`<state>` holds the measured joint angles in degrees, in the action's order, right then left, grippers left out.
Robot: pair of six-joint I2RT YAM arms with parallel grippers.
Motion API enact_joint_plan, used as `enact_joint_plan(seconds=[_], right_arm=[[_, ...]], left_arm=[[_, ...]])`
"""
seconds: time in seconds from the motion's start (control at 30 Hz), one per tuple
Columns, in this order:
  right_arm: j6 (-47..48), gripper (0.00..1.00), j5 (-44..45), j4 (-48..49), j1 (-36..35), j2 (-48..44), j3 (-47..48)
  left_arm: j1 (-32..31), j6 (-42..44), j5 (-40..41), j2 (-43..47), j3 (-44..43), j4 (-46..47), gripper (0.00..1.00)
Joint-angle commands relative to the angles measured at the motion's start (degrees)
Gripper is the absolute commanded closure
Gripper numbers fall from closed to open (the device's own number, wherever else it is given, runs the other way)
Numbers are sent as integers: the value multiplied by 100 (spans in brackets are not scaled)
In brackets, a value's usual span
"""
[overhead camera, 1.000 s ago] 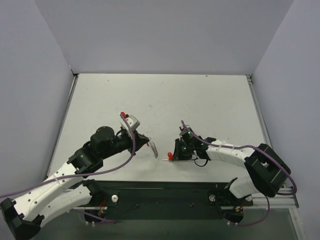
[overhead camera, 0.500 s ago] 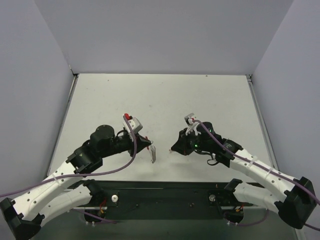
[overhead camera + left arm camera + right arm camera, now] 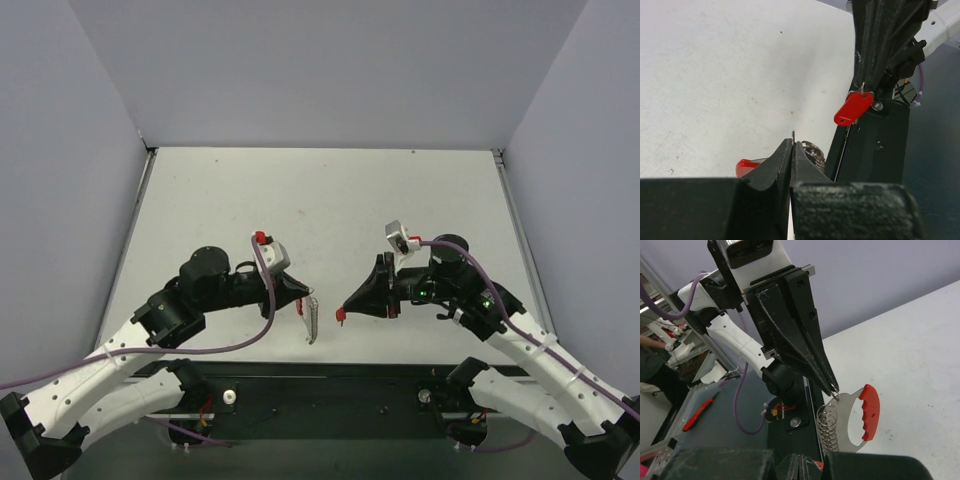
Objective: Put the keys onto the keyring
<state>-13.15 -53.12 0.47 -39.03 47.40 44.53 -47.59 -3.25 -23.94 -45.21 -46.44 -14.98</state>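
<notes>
Left gripper [image 3: 303, 298] grips the keyring [image 3: 870, 412], right gripper [image 3: 347, 306] pinches a key [image 3: 854, 107] just right of it, not touching; threading not yet done.

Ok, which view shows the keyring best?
Right wrist: the keyring hangs whole from the left gripper, red loop and silver coil clear. Left wrist shows only scraps beside its jaws; top external shows it tiny.

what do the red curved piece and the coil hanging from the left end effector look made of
Red curved piece: looks like matte moulded plastic or rubber, going by its even colour and ribbed edge. Coil: looks like bare, shiny steel wire, silvery with evenly wound turns; the exact metal cannot be told. Both hang from the shut left end effector.
</notes>
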Motion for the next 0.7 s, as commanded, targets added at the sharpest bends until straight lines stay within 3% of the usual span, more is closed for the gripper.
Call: enact_joint_plan(seconds=[0.0, 0.33, 0.67], right_arm=[[207, 100, -515, -29, 35, -11, 240], [172, 100, -778, -29, 44, 296, 451], [163, 100, -1420, -29, 44, 683, 750]], left_arm=[[-57, 140, 328, 162, -322, 215, 100], [-812, 798, 1251, 144, -402, 180, 100], [-1191, 1431, 875, 328, -173, 645, 100]])
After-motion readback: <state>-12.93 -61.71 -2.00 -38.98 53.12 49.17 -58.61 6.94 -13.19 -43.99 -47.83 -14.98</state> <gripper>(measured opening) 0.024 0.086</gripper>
